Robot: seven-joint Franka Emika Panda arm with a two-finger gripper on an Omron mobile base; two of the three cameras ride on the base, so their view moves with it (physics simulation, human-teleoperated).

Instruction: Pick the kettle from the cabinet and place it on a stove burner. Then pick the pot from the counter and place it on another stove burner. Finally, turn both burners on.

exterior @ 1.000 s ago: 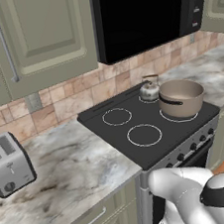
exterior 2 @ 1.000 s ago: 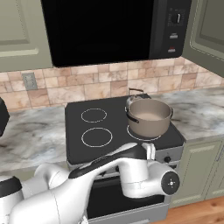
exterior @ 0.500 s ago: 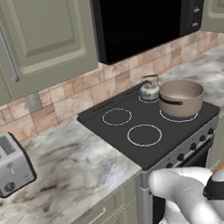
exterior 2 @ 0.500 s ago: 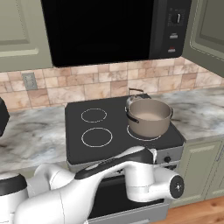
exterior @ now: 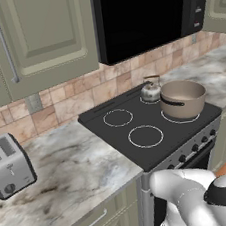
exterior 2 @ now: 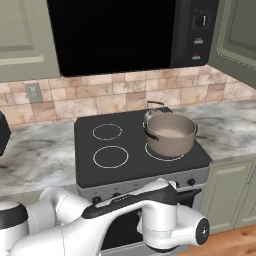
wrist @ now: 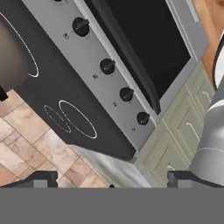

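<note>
The silver kettle [exterior: 151, 91] [exterior 2: 151, 113] stands on the back right burner of the black cooktop [exterior: 113, 135] [exterior 2: 85, 170]. Right in front of it the taupe-brown pot [exterior: 182, 98] [exterior 2: 170, 134] sits on the front right burner. The two left burners [exterior: 117, 117] [exterior: 145, 136] [exterior 2: 107, 131] [exterior 2: 110, 156] are bare. My gripper [wrist: 112, 183] is open and holds nothing, its fingertips [wrist: 38, 179] far apart. It hangs low in front of the stove and faces the control panel [wrist: 94, 59] with its row of dark knobs [wrist: 107, 66]. The pot [wrist: 9, 52] is a blur at the left.
A black microwave [exterior: 142, 15] [exterior 2: 125, 35] hangs over the cooktop. Olive-green wall cabinets [exterior: 39, 39] are shut at the left; a cabinet door [exterior 2: 235, 40] angles out at the right. A toaster [exterior: 8, 166] stands on the marbled counter [exterior: 69, 186]. My white arm [exterior 2: 125, 220] stretches across the oven front.
The arm's wrist has sunk a little lower and to the right in front of the oven. Kettle and pot have stayed where they were.
</note>
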